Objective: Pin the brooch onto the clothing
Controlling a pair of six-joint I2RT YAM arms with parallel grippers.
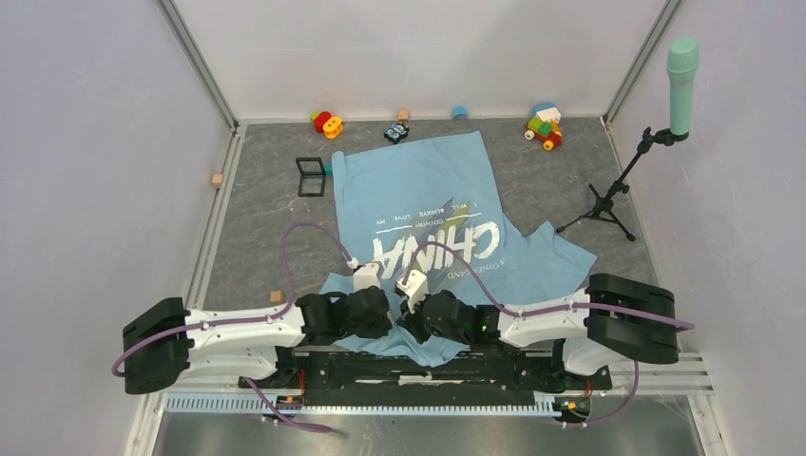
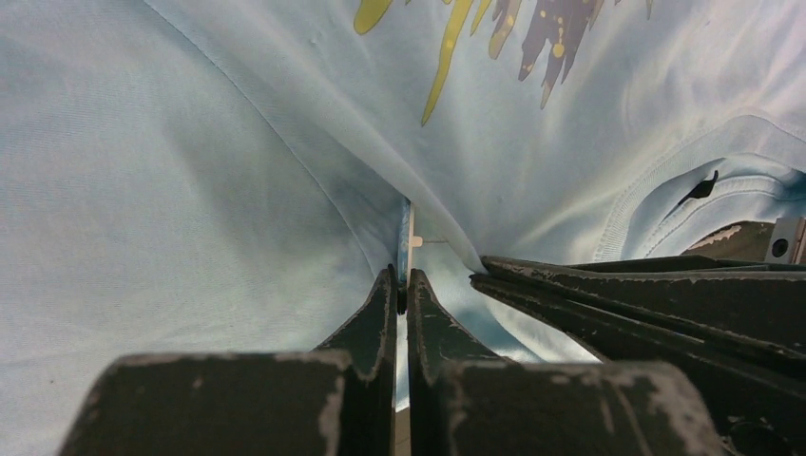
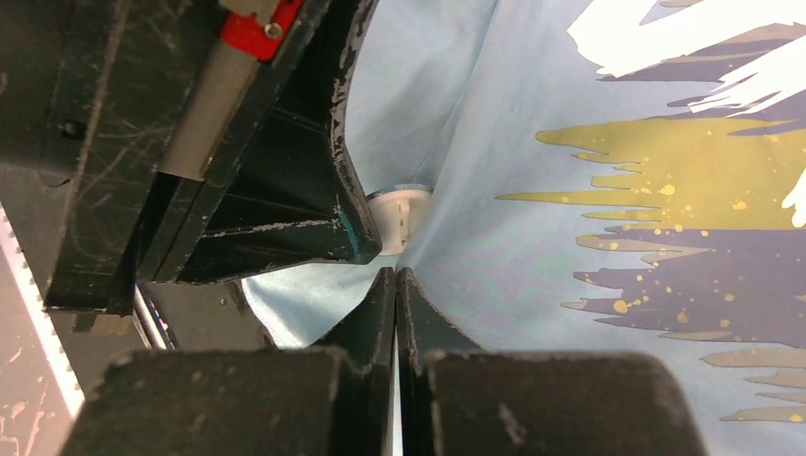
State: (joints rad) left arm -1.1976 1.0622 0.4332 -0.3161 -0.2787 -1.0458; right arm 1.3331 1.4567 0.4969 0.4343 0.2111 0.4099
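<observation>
Grippers meet over the near edge of the T-shirt, left gripper beside right gripper. Left wrist: its jaws clamp the brooch, seen edge-on amid blue fabric. Right wrist: its jaws, pressed together, pinch a fabric fold just beside the brooch.

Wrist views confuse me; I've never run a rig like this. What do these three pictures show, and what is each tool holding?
The wide picture looks down from above on two arms bolted at the near edge. A light blue T-shirt lies spread on the grey table, with toy blocks, a black square frame and a microphone around it. The other two pictures come from a camera on each wrist, looking along that arm's own fingers. The left tool is shut on a small pale disc, apparently the brooch, held at the cloth. The right tool is shut, seemingly pinching a fold of the shirt beside it.
</observation>
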